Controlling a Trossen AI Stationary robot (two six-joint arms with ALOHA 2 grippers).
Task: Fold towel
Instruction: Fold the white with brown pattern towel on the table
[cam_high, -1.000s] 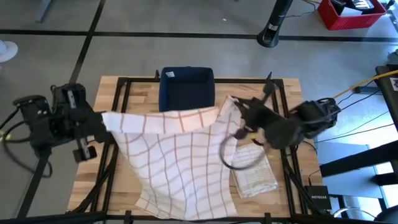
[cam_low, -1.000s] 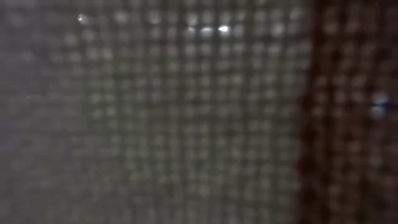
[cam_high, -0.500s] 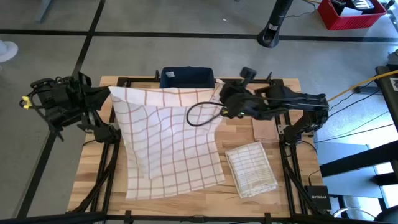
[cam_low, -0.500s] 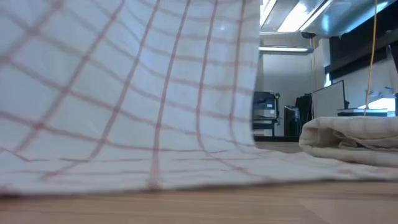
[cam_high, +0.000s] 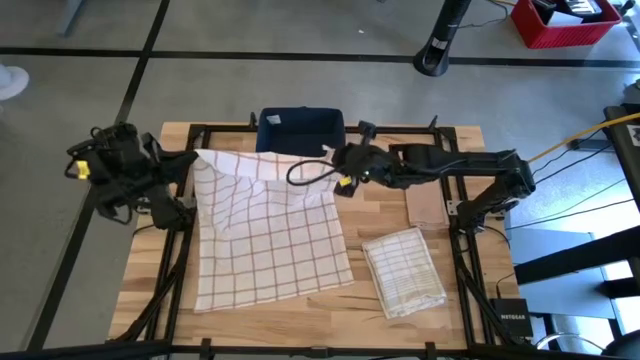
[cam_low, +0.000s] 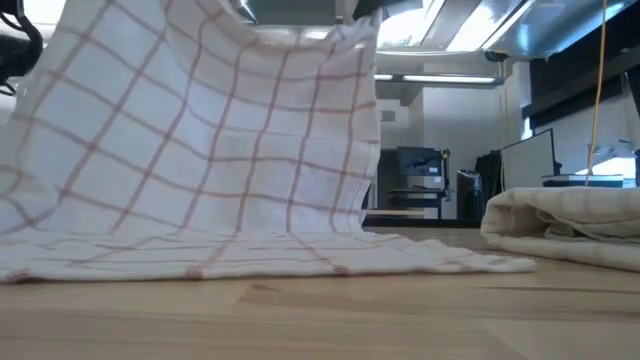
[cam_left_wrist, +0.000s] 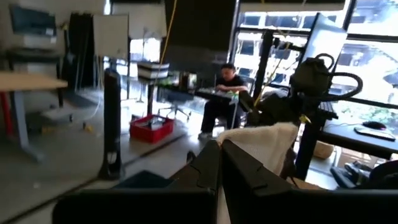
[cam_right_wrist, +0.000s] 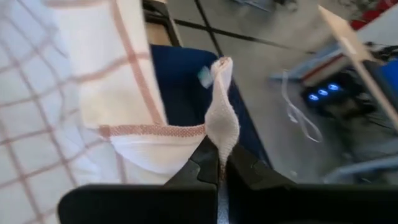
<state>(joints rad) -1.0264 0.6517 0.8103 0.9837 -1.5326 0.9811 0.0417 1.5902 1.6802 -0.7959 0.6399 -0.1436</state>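
Observation:
A white towel with red checks (cam_high: 265, 235) lies with its near half flat on the table, and its far edge is held up. My left gripper (cam_high: 192, 162) is shut on the far left corner. My right gripper (cam_high: 337, 168) is shut on the far right corner. In the low view the towel (cam_low: 200, 130) hangs from above, and its lower part (cam_low: 250, 258) rests on the wood. My left gripper pinches the towel's far left corner (cam_left_wrist: 264, 142) between its two shut fingers (cam_left_wrist: 208, 165), coming level from the table's left. The cloth hangs slack below the hold, with its near part on the table. My right gripper pinches the far right corner (cam_right_wrist: 221, 127) between its two fingers (cam_right_wrist: 202, 163), slanting down from the table's right. A small bunched tip of cloth stands out beyond the fingertips. The hemmed edge (cam_right_wrist: 152, 130) runs off from it, raised above the table.
A folded checked towel (cam_high: 405, 270) lies on the table's right near side, seen also as a folded towel (cam_low: 560, 225) in the low view. A navy bin (cam_high: 300, 132) stands at the far edge behind the held towel. A brown flat piece (cam_high: 425, 206) lies near the right arm.
Both grippers have gone down and toward the table's far edge, and the right one has also gone toward the left. Both have stayed shut on the corners. The towel has been drawn away from the near edge. Its lower half now lies spread flat on the table.

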